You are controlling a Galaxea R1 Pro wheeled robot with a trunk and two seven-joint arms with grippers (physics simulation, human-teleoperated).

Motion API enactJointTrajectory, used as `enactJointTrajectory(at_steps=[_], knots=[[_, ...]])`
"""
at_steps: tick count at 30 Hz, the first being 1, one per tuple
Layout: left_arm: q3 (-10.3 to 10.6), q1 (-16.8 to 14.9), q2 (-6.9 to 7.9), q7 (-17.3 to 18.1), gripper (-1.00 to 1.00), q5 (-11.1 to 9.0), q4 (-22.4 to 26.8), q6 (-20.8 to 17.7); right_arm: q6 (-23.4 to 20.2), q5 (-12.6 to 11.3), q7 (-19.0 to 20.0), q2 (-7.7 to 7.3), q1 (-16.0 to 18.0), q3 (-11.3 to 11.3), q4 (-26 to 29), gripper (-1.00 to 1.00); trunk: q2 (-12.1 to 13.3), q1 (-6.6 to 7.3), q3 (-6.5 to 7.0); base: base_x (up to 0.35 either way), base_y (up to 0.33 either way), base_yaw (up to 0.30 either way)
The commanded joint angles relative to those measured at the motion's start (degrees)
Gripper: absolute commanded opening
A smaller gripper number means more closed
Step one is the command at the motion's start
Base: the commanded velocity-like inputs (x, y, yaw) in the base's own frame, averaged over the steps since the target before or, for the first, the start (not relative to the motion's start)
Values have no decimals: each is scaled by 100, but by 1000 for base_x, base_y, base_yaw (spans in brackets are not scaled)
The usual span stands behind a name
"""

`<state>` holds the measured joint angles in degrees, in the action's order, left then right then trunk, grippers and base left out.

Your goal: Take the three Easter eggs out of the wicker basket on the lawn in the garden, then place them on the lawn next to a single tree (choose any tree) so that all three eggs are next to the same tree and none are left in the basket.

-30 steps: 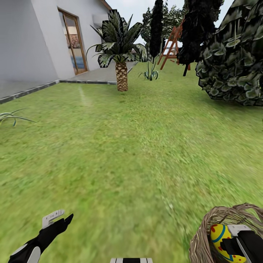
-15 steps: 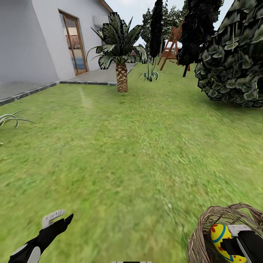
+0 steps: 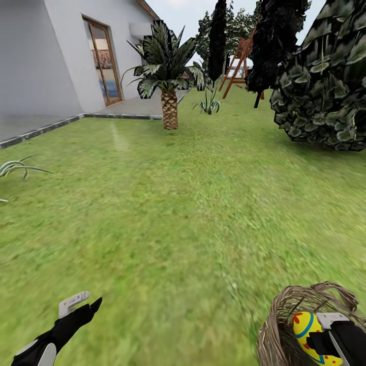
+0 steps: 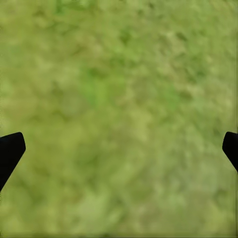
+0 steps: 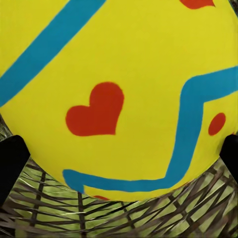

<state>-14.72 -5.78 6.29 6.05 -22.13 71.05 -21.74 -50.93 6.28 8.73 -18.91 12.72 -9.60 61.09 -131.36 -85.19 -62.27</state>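
Head view: right gripper (image 3: 325,341) sits over the wicker basket (image 3: 277,330) at the lawn's (image 3: 168,213) near right corner, a yellow Easter egg (image 3: 306,330) against its fingers just above the rim; left gripper (image 3: 81,304) hangs apart over grass, trees (image 3: 269,46) far off. Left wrist view: fingertips (image 4: 11,151) spread wide, nothing between, only turf below. Right wrist view: egg (image 5: 119,94) bulges between the dark tips with weave (image 5: 99,213) beneath, looking pinched though contact is hidden; risk, a smooth rounded shell slipping back into the basket on the long carry if the grip is shallow.
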Motion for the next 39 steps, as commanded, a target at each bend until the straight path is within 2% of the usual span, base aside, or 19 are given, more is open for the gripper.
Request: enactJointTrajectory(at_steps=[1, 39], knots=[[-12, -2, 1, 19, 100, -37, 5, -40, -23, 58, 59, 1, 2, -7, 3, -100, 40, 24, 14, 0, 0, 0], [-4, -2, -3, 11, 100, -30, 7, -40, -23, 65, 65, 1, 2, -7, -10, -100, 1564, 858, 696, 0, 0, 0]])
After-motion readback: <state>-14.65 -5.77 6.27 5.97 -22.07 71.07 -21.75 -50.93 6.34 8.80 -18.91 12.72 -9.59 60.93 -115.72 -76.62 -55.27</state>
